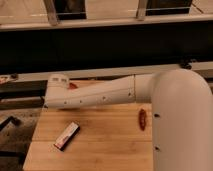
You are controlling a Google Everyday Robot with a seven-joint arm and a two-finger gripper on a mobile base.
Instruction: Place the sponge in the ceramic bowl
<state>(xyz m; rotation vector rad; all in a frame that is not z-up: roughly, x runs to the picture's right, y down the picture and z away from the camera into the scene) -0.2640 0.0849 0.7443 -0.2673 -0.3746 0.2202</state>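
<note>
My white arm (95, 96) lies across the wooden bench (100, 150), hiding the gripper beyond its wrist, fingers drawn together, whether on anything I cannot tell; the dark-blue sponge is hidden, only a sliver of the round orange-red ceramic bowl (72, 86) shows, so placement is unconfirmed.

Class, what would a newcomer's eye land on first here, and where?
The bulky white robot arm dominates, stretching from the right across the wooden table to its far-left corner, where its hand is hidden from view. In front of it, a black-and-white bar with a red stripe lies on the table's left side.
</note>
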